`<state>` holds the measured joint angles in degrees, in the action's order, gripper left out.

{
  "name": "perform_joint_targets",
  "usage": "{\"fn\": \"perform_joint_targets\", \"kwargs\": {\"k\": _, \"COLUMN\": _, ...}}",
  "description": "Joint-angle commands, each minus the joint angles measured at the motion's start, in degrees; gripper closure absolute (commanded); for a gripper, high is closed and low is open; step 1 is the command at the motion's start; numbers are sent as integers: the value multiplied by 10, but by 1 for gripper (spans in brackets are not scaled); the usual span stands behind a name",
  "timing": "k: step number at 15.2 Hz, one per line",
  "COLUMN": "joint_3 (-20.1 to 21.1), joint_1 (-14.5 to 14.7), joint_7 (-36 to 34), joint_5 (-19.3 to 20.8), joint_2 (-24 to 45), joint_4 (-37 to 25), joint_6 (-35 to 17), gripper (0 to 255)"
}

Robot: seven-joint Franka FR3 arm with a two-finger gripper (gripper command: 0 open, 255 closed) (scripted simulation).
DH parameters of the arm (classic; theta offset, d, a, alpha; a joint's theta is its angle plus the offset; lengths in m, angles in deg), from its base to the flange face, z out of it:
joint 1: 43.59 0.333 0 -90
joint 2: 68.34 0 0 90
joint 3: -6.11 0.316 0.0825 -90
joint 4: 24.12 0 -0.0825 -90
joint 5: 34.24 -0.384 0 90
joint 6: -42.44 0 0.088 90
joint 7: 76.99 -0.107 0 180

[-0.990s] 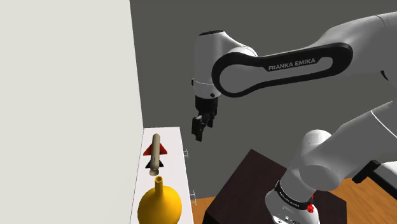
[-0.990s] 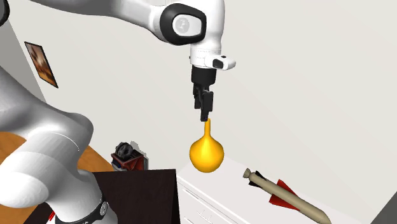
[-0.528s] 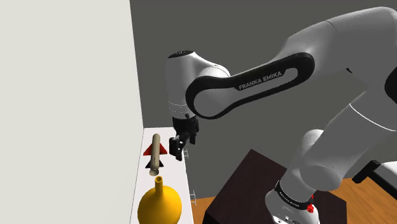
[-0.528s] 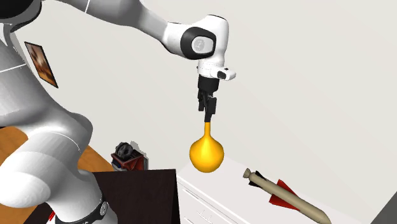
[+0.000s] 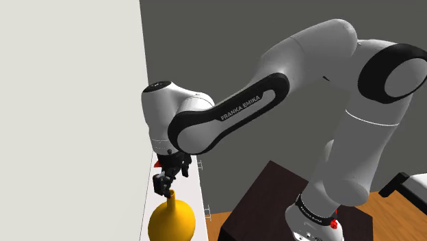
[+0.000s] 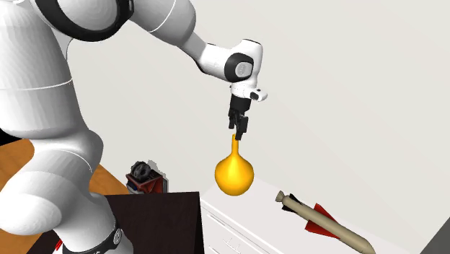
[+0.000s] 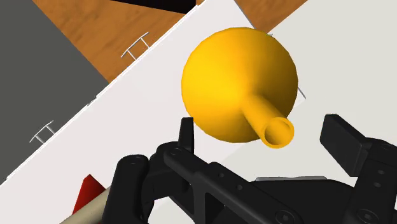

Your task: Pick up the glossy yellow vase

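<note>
Just below the claw (image 6: 238, 135), yellow vase (image 6: 234, 174).

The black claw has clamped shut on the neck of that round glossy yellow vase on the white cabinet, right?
Not clamped: the wrist view shows the black claw open, its fingers apart beside the neck of the round glossy yellow vase, not touching it. The vase stands on the white cabinet.

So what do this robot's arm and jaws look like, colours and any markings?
The arm is glossy white, with rounded tube-like links and dark joints. One link has a black inlay with white FRANKA EMIKA lettering. A small red mark sits near its base. The jaws are all black and blocky.
</note>
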<state>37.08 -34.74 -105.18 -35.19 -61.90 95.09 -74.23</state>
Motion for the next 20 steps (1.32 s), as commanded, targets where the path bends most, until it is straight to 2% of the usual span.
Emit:
{"fn": "perform_joint_targets", "kwargs": {"k": 1, "joint_3": 5, "joint_1": 13, "joint_7": -26, "joint_5": 18, "joint_2": 43, "joint_4": -32, "joint_6": -2, "gripper": 0}}
{"fn": "perform_joint_targets", "kwargs": {"k": 10, "joint_3": -2, "joint_1": 20, "joint_7": -37, "joint_5": 38, "joint_2": 78, "joint_4": -10, "joint_6": -54, "gripper": 0}}
{"fn": "perform_joint_targets", "kwargs": {"k": 11, "joint_3": -2, "joint_1": 20, "joint_7": -37, "joint_5": 38, "joint_2": 77, "joint_4": -9, "joint_6": -54, "gripper": 255}}
{"fn": "perform_joint_targets", "kwargs": {"k": 20, "joint_3": -2, "joint_1": 20, "joint_7": -37, "joint_5": 38, "joint_2": 78, "joint_4": -10, "joint_6": -54, "gripper": 255}}
